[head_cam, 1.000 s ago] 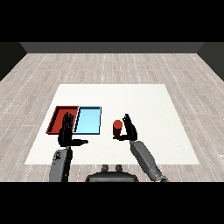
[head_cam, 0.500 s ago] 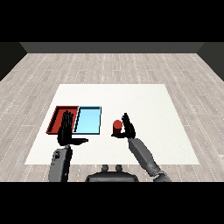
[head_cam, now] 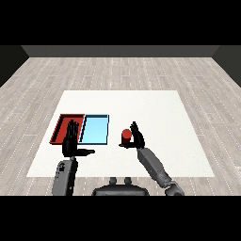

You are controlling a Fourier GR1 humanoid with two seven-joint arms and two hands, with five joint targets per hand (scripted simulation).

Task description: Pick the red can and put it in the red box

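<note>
A red can (head_cam: 125,136) stands upright on the white table, just right of the light blue tray (head_cam: 95,129). My right hand (head_cam: 137,136) is against the can's right side, fingers straight up and thumb reaching under toward the can, not curled round it. The red tray (head_cam: 63,124) lies at the left, beside the blue tray. My left hand (head_cam: 71,141) hovers over the red tray's near edge, fingers straight, thumb out to the right, holding nothing.
The white table (head_cam: 155,113) stretches wide behind and to the right of the can. Its near edge runs just below both hands. Grey plank floor surrounds it.
My right hand has shifted slightly left, closing in on the can's right side. The left hand and the can have stayed where they were.
</note>
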